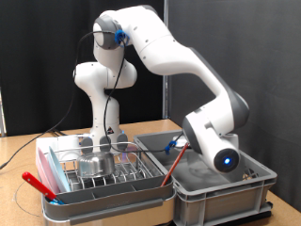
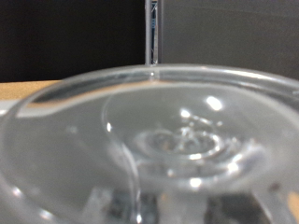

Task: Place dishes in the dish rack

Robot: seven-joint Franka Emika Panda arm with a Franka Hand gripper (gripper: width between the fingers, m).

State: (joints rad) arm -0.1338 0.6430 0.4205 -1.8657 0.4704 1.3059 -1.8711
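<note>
- In the exterior view, the Franka arm (image 1: 169, 56) bends down over the grey plastic tub (image 1: 221, 193) at the view's right, with the gripper (image 1: 193, 162) lowered into it; the fingers themselves are hidden behind the wrist and the tub's rim.
- The wrist view is filled almost wholly by a clear drinking glass (image 2: 177, 140), lying right up against the camera, its rounded base and wall blurred; the fingers do not show around it, so I cannot tell whether they are spread, closed, or gripping the glass.
- The dish rack (image 1: 99, 174) sits in its white-grey tray at the exterior view's left, just beside the tub.
- A shiny metal cup (image 1: 94, 165) lies among the rack's prongs.
- A thin red-handled utensil (image 1: 172, 168) leans at the boundary between rack and tub, near the gripper.
- Another red item (image 1: 39, 185) rests on the rack's near-left corner.
</note>
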